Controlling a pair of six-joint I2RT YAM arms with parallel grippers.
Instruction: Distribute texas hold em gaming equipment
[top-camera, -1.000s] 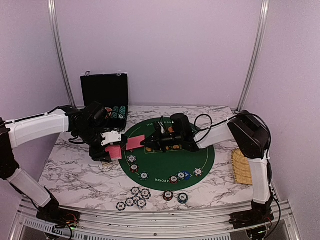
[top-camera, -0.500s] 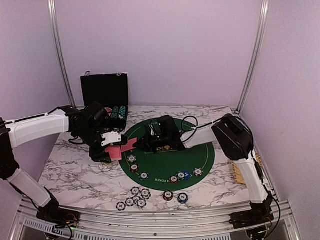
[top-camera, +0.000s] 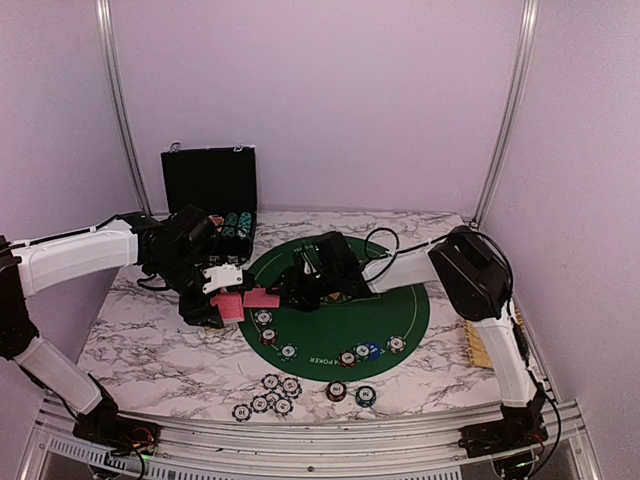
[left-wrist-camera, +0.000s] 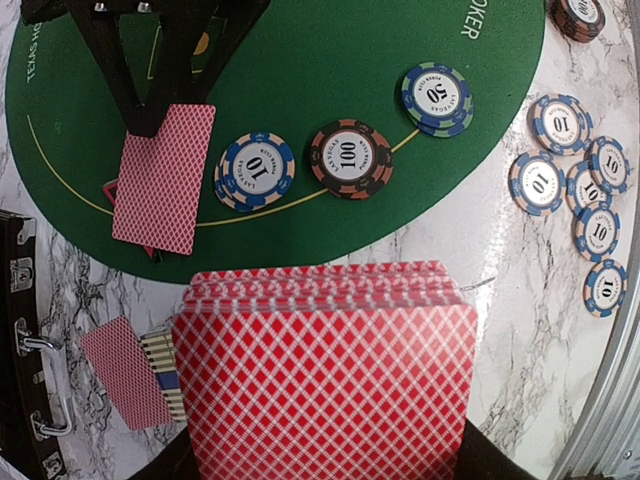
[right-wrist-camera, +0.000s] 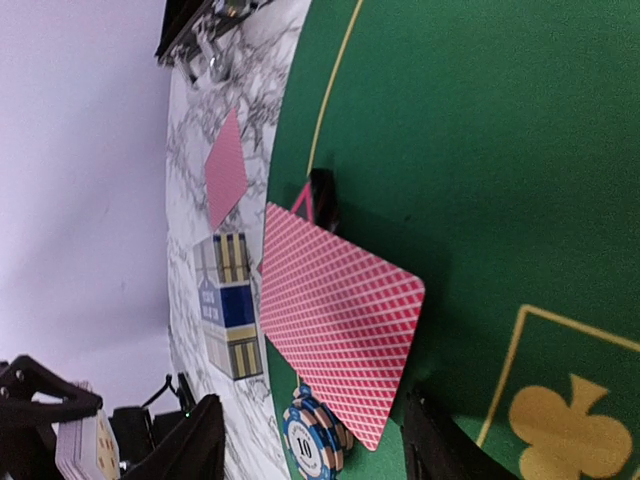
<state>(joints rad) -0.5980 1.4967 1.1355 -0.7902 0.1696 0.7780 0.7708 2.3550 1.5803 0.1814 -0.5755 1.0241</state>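
Deck (left-wrist-camera: 325, 380) of red-backed cards sits clamped in the left fingers (left-wrist-camera: 472, 462) just off the green mat (top-camera: 340, 322) at its 9 o'clock edge, probably so single cards can be drawn off. One dealt card (right-wrist-camera: 340, 330) lies flat there, with the right fingers (right-wrist-camera: 195, 440) spread apart astride it.

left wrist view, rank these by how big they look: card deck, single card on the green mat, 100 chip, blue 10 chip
1. card deck, largest, but also nearest the camera
2. single card on the green mat
3. 100 chip and blue 10 chip, about alike, not ranked
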